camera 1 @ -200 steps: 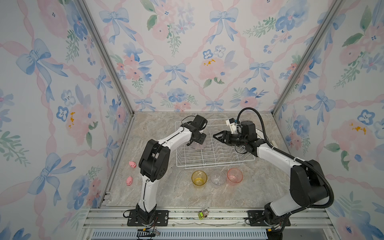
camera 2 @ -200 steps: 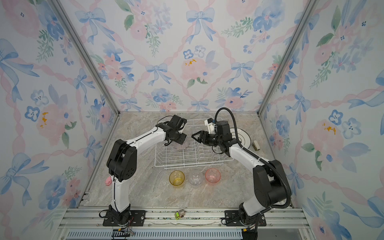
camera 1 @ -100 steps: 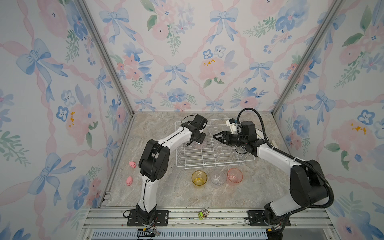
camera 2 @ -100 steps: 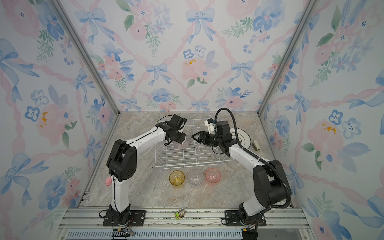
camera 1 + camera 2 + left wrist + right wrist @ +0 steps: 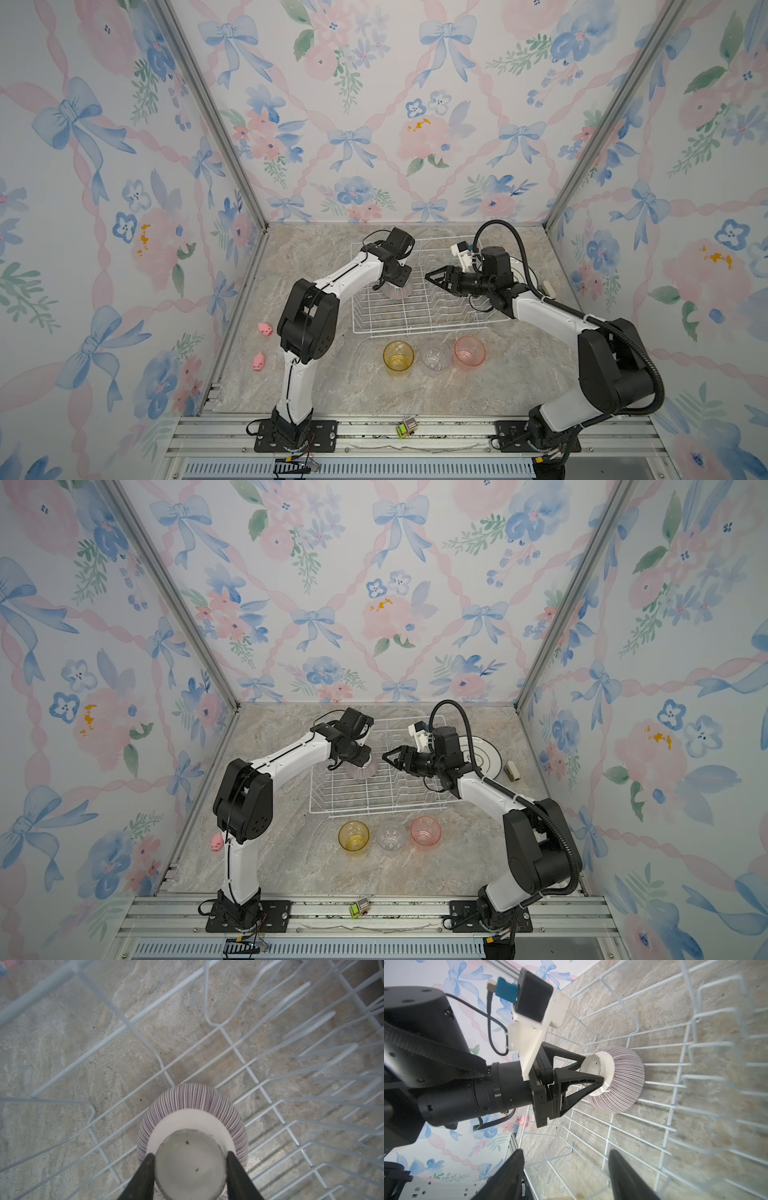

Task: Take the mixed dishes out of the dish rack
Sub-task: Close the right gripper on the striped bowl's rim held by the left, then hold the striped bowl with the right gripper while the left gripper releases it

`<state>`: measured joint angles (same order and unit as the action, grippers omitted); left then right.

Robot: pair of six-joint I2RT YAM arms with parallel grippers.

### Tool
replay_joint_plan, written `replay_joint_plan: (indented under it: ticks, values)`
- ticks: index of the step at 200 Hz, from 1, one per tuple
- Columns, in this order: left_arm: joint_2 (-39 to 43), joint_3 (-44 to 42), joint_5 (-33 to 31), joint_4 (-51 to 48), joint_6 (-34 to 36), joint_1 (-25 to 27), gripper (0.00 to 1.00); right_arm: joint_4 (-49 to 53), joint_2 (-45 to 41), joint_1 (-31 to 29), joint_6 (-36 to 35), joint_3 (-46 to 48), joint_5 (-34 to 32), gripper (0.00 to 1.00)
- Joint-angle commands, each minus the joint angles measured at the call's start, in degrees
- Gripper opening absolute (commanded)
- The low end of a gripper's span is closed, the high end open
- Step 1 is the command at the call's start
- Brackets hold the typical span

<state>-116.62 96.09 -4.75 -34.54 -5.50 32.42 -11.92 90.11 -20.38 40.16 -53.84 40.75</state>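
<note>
**Bowl grasped by its foot inside the dish rack**

The ribbed purple and white bowl (image 5: 398,291) is found upside down inside the dish rack (image 5: 419,331), in the left rear part of it, with the rim turned toward the wire floor. The left hand (image 5: 189,1154) is clenched on the round foot of the bowl. In the left wrist view its two black fingers (image 5: 145,1169) are pressed against the foot ring, one on each side. The same grasp is seen from the side in the right wrist view, where the bowl (image 5: 627,1078) is close over the wires. Whether it rests on them or is lifted cannot be told.

The right hand (image 5: 427,276) is held above the middle of the rack and is pointed toward the bowl, near it but apart from it. Its jaws are spread and nothing is held between them.

Three cups are placed upright in a row on the bench (image 5: 353,395), just in front of the rack: the yellow tumbler (image 5: 398,355), the clear tumbler (image 5: 435,357) and the pink tumbler (image 5: 469,351). A white plate (image 5: 486,758) is laid flat on the bench just beside the right end of the rack, partly hidden by the right arm. Whether more plates lie under it cannot be told. Two small pink toys (image 5: 264,329) are seen near the left wall.
</note>
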Motion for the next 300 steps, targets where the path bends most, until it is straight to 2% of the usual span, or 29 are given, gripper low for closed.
replay_joint_plan:
  ticks: [1, 55, 121, 204, 242, 281, 293, 300]
  values:
    - [3.6, 2.7, 1.0, 0.0, 0.8, -0.6, 0.42, -3.5, 1.3, -0.6, 1.6, 1.3, 1.9, 0.66]
    - [5.6, 3.7, 2.5, 0.0, 0.5, -1.0, 0.41, -4.1, 2.2, -1.5, 1.9, 2.0, 2.3, 0.66]
    - [8.2, 5.3, 8.3, 0.2, -0.8, -2.7, 0.41, -13.2, 5.1, -1.6, 7.2, 4.3, 7.0, 0.49]
    - [9.8, 7.1, 15.2, 0.8, -2.1, -3.5, 0.4, -23.2, 7.8, -1.5, 12.5, 5.5, 7.9, 0.48]
    - [9.9, 7.9, 16.8, 1.0, -2.3, -3.5, 0.4, -33.0, 11.7, -1.5, 18.6, 6.1, 8.3, 0.48]
    - [10.0, 7.9, 17.5, 1.0, -2.4, -3.7, 0.4, -61.5, 19.4, -1.3, 34.0, 8.9, 7.7, 0.46]
    - [10.0, 7.9, 17.5, 1.0, -2.4, -3.7, 0.4, -68.3, 21.7, -1.4, 37.4, 8.8, 7.3, 0.45]
    - [10.0, 7.9, 17.5, 1.0, -2.5, -3.7, 0.4, -68.7, 22.2, -1.6, 37.6, 8.5, 7.2, 0.45]
